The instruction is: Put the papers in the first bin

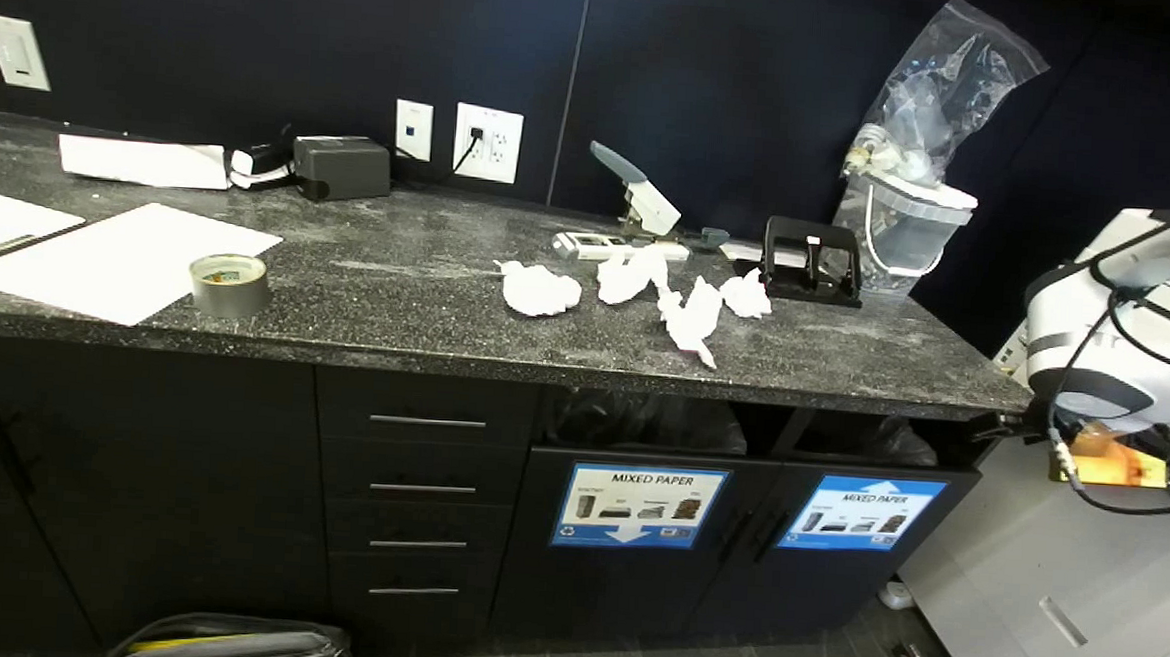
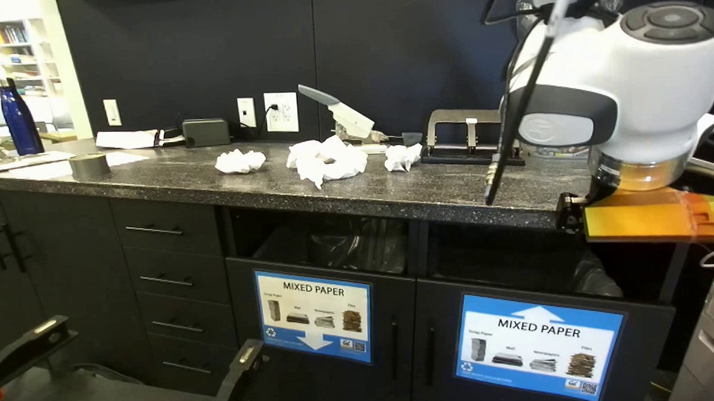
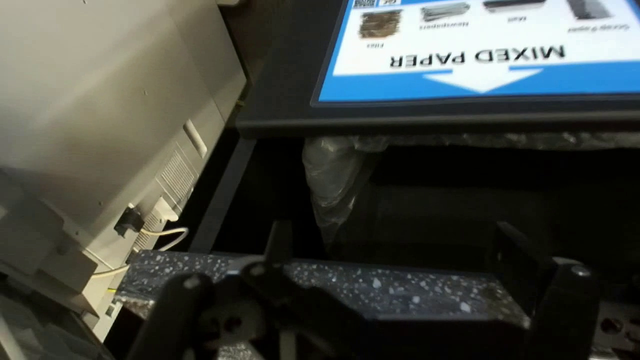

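Note:
Several crumpled white papers lie on the dark counter, with a paper (image 1: 539, 291) at the left of the group, two in the middle (image 1: 691, 316) and one at the right (image 1: 747, 294). They also show in an exterior view (image 2: 240, 161). Two bins labelled MIXED PAPER stand under the counter: a left bin (image 2: 392, 307) and a right bin (image 2: 438, 335), with plastic liners showing in their openings. My gripper (image 3: 392, 250) is open, with nothing between its fingers. It is at the counter's front edge near the right end, by the right bin's opening. No papers show in the wrist view.
The counter edge (image 3: 400, 295) runs between my fingers in the wrist view. A hole punch (image 1: 811, 262), a stapler (image 1: 651, 207) and a clear bucket (image 1: 901, 230) stand behind the papers. A tape roll (image 1: 230, 286) and flat sheets (image 1: 128, 255) lie left. A pale machine (image 3: 125, 90) stands beside the bins.

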Motion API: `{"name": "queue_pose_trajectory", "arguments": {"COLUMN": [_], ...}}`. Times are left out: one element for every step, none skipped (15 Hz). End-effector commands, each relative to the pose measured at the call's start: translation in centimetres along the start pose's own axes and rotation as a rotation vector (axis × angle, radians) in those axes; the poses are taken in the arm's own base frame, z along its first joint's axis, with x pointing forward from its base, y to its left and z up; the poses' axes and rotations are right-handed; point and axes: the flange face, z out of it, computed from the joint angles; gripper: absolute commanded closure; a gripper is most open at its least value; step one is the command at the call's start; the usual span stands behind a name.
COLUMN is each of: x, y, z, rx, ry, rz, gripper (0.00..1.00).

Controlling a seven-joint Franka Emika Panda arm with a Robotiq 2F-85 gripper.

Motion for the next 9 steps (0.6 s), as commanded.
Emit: {"name": "queue_pose_trajectory", "arguments": {"x": [0.2,0.6,1.2,2.2,3.5,5.1,6.6,8.1,9.8], "y": [-3.9,-5.5,-7.3,-8.8,-10.3,-11.7,-13.1,-14.9,-16.6], "z": [-4.8,-5.6,-6.6,-7.0,-7.5,-8.3,-9.1,-10.0,-10.9], "rx": [0.053,0.091,0.137,0.173,0.190,0.197,0.199,0.196,0.198], "ry": [-0.132,-0.165,-0.196,-0.223,-0.242,-0.253,-0.265,-0.268,-0.273], "rz": [-0.051,-0.079,-0.113,-0.155,-0.190,-0.210,-0.240,-0.269,-0.287], "gripper": [0.00,0.00,0.00,0.00,0.00,0.00,0.00,0.00,0.00]}}
